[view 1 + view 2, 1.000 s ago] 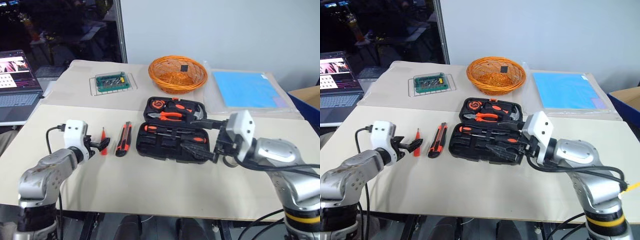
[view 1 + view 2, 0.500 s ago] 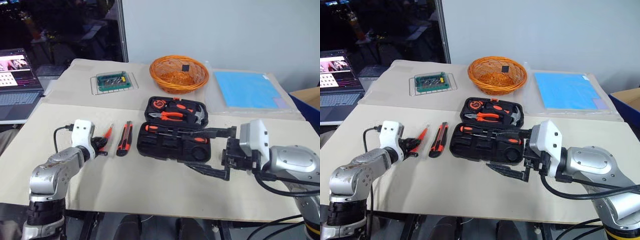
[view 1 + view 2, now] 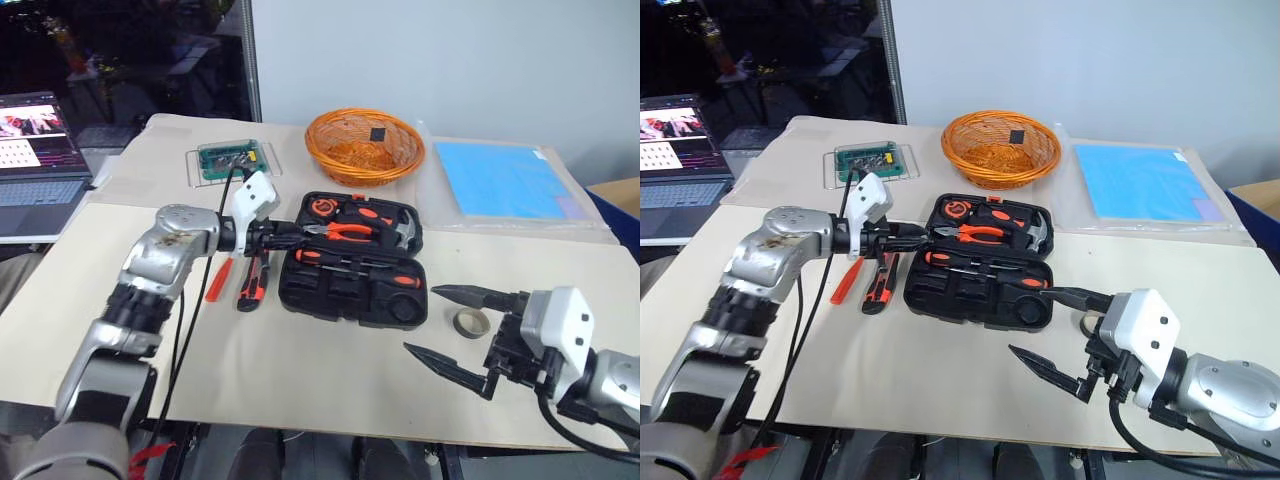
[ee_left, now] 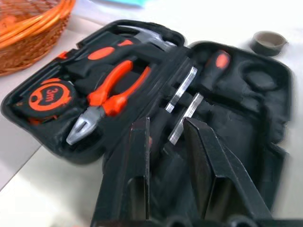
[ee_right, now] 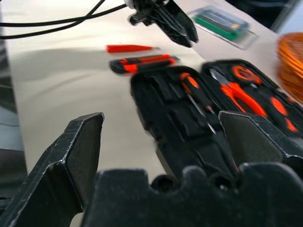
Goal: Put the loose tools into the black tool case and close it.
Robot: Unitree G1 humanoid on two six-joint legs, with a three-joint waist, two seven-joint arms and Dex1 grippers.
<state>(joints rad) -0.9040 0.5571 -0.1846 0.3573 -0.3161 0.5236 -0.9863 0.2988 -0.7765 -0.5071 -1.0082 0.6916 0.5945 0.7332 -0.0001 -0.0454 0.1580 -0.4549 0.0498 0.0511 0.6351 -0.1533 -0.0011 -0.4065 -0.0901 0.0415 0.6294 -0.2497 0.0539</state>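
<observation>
Beige table [image 3: 300, 380], slim all-orange screwdriver [image 3: 218, 281] lying front-to-back

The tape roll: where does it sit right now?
In the left eye view the tape roll lies on the table just right of the open black tool case, near its front right corner, between the wide-open fingers of the right tool.

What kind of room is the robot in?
Probably a robot lab or workshop. A paper-covered table holds an open tool case with pliers and a hammer. A laptop sits on a side desk, and a green case of small bits lies near an orange basket.
</observation>
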